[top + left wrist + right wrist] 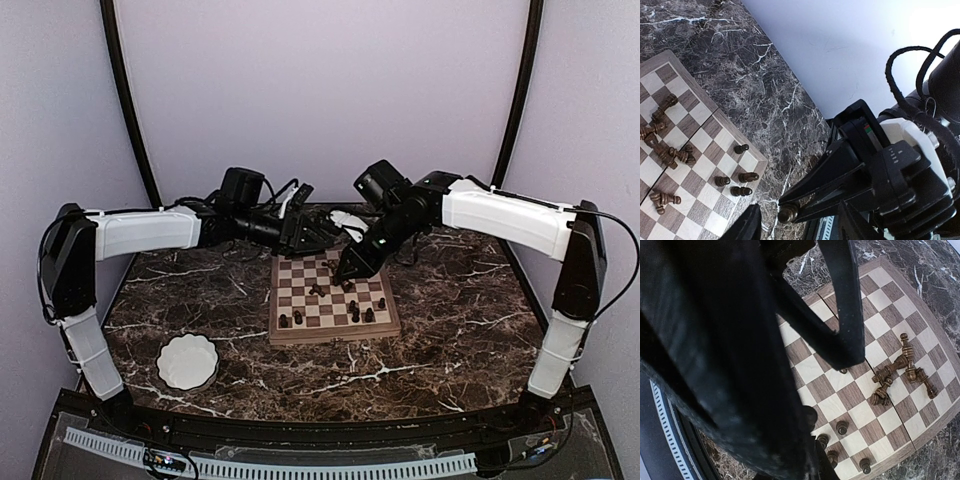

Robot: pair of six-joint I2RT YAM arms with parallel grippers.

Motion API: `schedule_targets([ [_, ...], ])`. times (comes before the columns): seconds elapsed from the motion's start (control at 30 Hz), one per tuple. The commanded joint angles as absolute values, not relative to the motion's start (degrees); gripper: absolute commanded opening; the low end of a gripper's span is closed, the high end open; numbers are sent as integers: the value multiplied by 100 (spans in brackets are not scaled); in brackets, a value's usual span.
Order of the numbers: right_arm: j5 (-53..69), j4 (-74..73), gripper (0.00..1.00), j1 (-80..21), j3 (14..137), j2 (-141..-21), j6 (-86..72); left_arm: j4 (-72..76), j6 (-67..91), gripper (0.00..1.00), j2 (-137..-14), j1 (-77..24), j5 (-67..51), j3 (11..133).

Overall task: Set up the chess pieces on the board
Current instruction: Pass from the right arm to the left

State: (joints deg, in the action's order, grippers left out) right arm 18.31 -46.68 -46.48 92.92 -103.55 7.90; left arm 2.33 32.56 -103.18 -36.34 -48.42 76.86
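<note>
The board lies mid-table, with chess pieces on it. Several pieces lie in a heap mid-board, and several others stand along one edge. In the left wrist view the same standing group shows near the board corner. My left gripper hangs over the middle of the board's far edge. Its jaws stand apart, and hold nothing yet. My right gripper is well above the board's far half. Its dark fingers hold a dark piece between them.
A white scalloped bowl sits near the front left of the marble table. The white shape between the two arms is part of my right gripper. Purple walls close in the back and both sides.
</note>
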Motion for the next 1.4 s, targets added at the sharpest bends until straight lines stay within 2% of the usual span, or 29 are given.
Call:
schedule_targets([
  [0.0, 1889, -4535, 4, -4725, 9471, -10419, 881, 347, 3329, 52, -10349, -3726, -5282, 7675],
  [0.2, 1880, -4537, 4, -4755, 9557, -10424, 879, 38, 3146, 48, -10452, -3878, -5293, 7817],
  [0.33, 1892, -4535, 4, -4757, 9597, -10402, 875, 28, 3159, 41, -10486, -3886, -5293, 7837],
  [0.6, 1877, -4542, 4, -4755, 9545, -10346, 901, 32, 3216, 14, -10578, -3890, -5407, 7894],
  [0.77, 1840, -4564, 4, -4755, 9410, -10269, 896, -299, 3036, 1, -10547, -3882, -5204, 8031],
  [1.07, 1745, -4329, 4, -4755, 8207, -9683, 830, -1497, 1667, 0, -9672, -3991, -3560, 7738],
  [1.23, 1709, -4294, 4, -4759, 8075, -9596, 806, -2070, 799, 0, -9433, -4414, -2407, 7428],
  [1.37, 1684, -4295, 4, -4755, 8108, -9632, 809, -1914, 657, 0, -9394, -4586, -1826, 7161],
])
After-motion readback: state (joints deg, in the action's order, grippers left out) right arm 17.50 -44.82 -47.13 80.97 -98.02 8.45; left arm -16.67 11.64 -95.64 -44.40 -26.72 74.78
